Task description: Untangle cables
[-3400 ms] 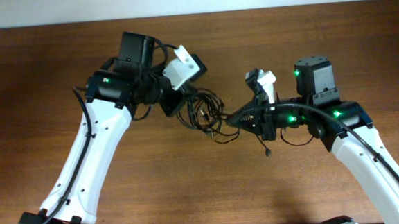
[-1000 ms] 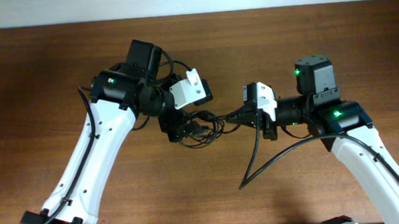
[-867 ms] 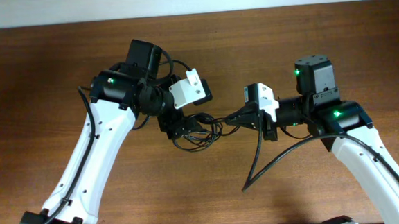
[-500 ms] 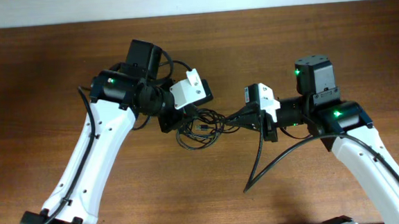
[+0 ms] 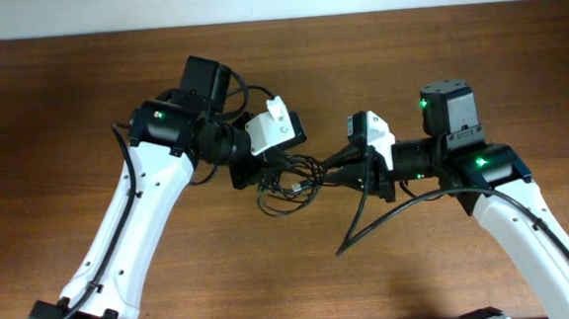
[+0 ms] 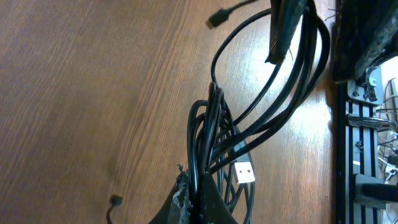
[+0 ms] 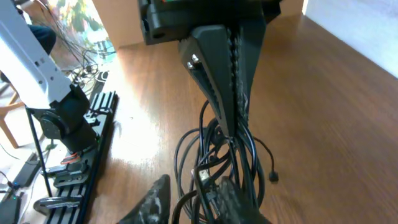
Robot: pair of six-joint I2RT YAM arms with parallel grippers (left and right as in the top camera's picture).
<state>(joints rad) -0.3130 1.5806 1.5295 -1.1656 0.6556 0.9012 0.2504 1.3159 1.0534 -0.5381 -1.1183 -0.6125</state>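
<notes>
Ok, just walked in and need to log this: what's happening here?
A tangle of cables is being worked over the table. The left gripper is shut on one side of it. The right gripper faces it, jaws parted around strands on the other side. The tangle is not yet undone.

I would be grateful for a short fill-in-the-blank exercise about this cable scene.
The left gripper is ___ on the cables.
The table is made of ___.
The small indicator lights glow ___.
Missing words: shut; wood; green.
</notes>
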